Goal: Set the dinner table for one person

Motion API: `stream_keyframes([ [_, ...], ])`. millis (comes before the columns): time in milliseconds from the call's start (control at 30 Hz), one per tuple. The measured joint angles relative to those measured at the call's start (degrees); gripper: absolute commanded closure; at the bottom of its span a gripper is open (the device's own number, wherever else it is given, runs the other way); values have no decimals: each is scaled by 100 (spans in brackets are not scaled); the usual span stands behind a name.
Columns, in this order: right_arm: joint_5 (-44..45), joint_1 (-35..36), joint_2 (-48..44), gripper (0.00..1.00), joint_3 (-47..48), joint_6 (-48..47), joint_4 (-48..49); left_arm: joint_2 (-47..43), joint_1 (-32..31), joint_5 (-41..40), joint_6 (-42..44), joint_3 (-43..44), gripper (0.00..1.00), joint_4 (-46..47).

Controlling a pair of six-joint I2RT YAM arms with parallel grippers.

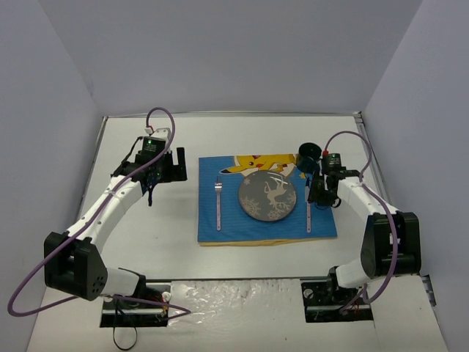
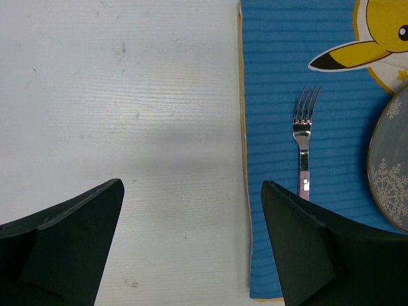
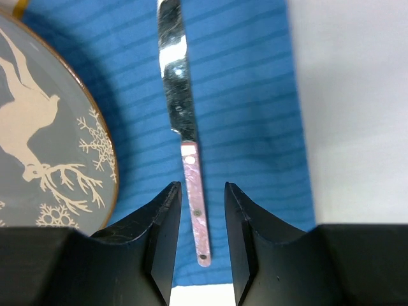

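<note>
On the white dinner table (image 1: 146, 242) lies a blue cartoon-print placemat (image 1: 220, 235) with a grey reindeer plate (image 1: 268, 196) in its middle. A fork (image 1: 218, 204) lies left of the plate and a knife (image 1: 308, 217) right of it. My right gripper (image 3: 202, 185) hangs low over the knife (image 3: 175, 76), jaws a little apart. Its pink handle runs between them with a gap on each side. My left gripper (image 2: 191, 183) stands wide open and holds nothing, over bare table (image 2: 127, 95) just left of the placemat (image 2: 274, 95) and fork (image 2: 305, 137).
A black cup (image 1: 308, 154) stands at the placemat's far right corner, just behind my right gripper (image 1: 316, 192). Metal rails edge the table. The plate's rim (image 3: 44, 146) lies close on the left of the right fingers.
</note>
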Motion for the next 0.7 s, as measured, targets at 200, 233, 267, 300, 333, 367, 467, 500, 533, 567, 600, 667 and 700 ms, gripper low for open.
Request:
stream_keyframes([
  [200, 188, 551, 440, 69, 14, 28, 76, 0, 2, -2, 0, 0, 14, -2],
  [233, 220, 614, 505, 69, 17, 35, 97, 0, 2, -2, 0, 0, 14, -2],
  [267, 252, 660, 571, 69, 19, 42, 119, 0, 2, -3, 1, 0, 14, -1],
  [300, 284, 672, 631, 68, 21, 50, 139, 0, 2, -4, 2, 0, 14, 0],
  [333, 316, 670, 683, 68, 22, 61, 154, 0, 2, -4, 1, 0, 14, 0],
  [367, 353, 666, 731, 68, 22, 75, 165, 0, 2, -4, 1, 0, 14, 0],
  [467, 472, 661, 832, 68, 22, 154, 189, 0, 7, -4, 0, 0, 14, -2],
  [500, 506, 661, 855, 68, 22, 169, 191, 0, 11, -4, 2, 0, 14, -2],
  [533, 534, 661, 869, 68, 22, 181, 191, 0, 15, -4, 2, 0, 14, -2],
  [567, 555, 661, 874, 68, 22, 191, 191, 0, 21, -4, 1, 0, 14, -2],
  [600, 572, 661, 876, 68, 22, 203, 196, 0, 26, -4, 0, 0, 14, -2],
  [667, 598, 661, 887, 69, 22, 226, 218, 0, 33, -4, 0, 0, 14, -2],
  [700, 608, 661, 906, 71, 22, 233, 232, 0, 36, -4, 1, 0, 14, -2],
])
